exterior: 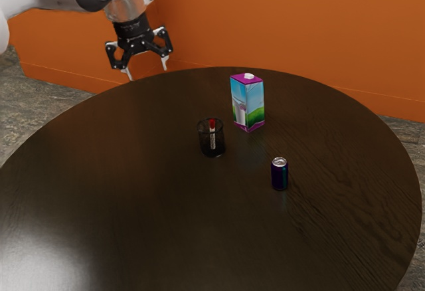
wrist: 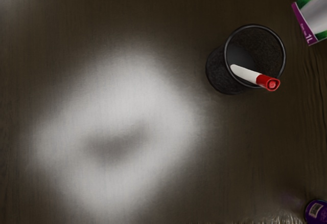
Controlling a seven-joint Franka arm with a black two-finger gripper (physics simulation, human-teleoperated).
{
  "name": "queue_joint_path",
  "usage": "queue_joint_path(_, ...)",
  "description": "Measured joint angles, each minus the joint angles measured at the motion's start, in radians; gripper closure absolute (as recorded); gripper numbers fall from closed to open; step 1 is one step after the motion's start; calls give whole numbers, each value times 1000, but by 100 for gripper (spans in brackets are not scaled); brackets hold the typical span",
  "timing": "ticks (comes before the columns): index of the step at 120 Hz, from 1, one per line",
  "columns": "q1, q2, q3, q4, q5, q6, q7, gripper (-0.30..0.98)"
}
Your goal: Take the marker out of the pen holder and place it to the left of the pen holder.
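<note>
The fingers stand wide apart with nothing between them, well away from the pen holder, toward its ten-to-eleven o'clock in the exterior view. The marker leans inside the holder on the table, red end up at the rim. From the holder, a carton stands toward one o'clock, a can toward four.

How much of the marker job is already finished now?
Nothing looks done: the marker leans inside the pen holder, red end by the rim. The open gripper holds nothing and hangs away from it. Left to do: grip the marker, lift it out and lay it left of the holder.
</note>
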Motion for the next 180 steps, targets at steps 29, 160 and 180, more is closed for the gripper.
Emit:
queue_joint_path(29,-38,56,-2,-58,66,131,180,2)
queue_joint_path(160,-371,501,302,29,451,657,-343,0)
queue_joint_path(180,-372,492,302,29,392,587,-434,0)
